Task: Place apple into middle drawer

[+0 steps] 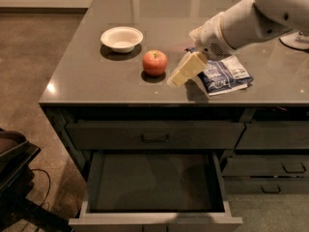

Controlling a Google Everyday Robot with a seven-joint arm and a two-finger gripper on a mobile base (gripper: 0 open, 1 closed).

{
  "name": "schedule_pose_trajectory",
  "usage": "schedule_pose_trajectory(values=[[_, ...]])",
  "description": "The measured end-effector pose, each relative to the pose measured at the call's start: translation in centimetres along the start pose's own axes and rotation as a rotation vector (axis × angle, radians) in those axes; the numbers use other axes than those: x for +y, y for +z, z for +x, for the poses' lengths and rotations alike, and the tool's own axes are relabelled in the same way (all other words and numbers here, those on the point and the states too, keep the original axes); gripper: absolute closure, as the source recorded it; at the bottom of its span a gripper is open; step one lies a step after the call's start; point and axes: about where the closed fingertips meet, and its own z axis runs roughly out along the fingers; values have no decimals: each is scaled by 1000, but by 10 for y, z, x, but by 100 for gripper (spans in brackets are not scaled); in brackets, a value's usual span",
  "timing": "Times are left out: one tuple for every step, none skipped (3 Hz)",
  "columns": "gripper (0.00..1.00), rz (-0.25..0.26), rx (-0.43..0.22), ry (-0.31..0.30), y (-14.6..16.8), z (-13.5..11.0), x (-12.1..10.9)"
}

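The red apple (155,62) sits on the grey countertop (91,81), near its front middle. My gripper (185,70), cream-coloured on the end of the white arm (241,25), hangs just right of the apple, low over the counter and not touching it. The middle drawer (154,182) is pulled out below the counter, dark inside, with nothing in it. Above it is a closed drawer front with a black loop handle (155,137).
A white bowl (121,37) stands behind and left of the apple. A blue and white snack bag (226,75) lies right of the gripper. A white round base (297,40) is at the counter's right edge. Narrower handled drawers (270,166) are at the right. Dark equipment (14,163) stands on the floor at left.
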Motion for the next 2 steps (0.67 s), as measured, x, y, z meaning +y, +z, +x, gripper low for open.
schedule_pose_trajectory(values=[[0, -26, -70, 11, 27, -6, -10], [0, -75, -122, 16, 61, -14, -11]])
